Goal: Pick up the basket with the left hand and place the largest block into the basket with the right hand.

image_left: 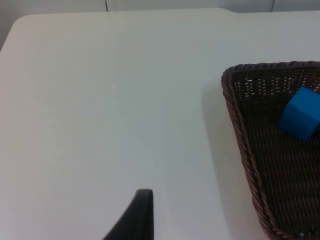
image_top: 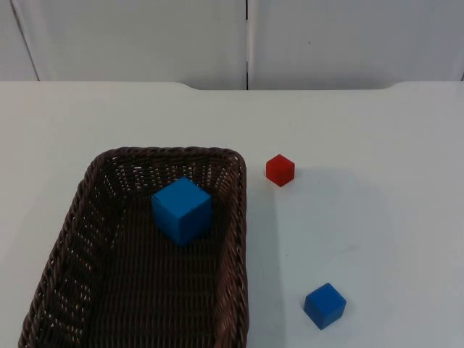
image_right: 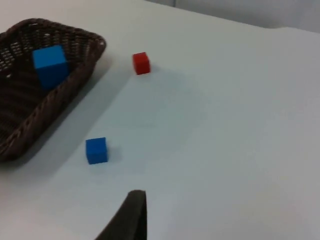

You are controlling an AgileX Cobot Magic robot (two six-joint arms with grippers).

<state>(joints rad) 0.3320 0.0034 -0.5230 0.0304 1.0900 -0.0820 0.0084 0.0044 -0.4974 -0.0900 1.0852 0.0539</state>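
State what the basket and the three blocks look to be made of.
Basket: dark brown woven wicker or a plastic imitation, judging by its braided rim and open lattice walls. Large blue block inside it, small blue block and red block on the table: solid, matte and evenly coloured with sharp edges, perhaps painted wood, plastic or foam; the look leaves it open.

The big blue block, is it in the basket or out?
In. The big blue block sits on the basket floor, inside the woven walls.

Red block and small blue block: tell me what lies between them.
Nothing: only bare white table separates the red block from the small blue block, in the top and right wrist views.
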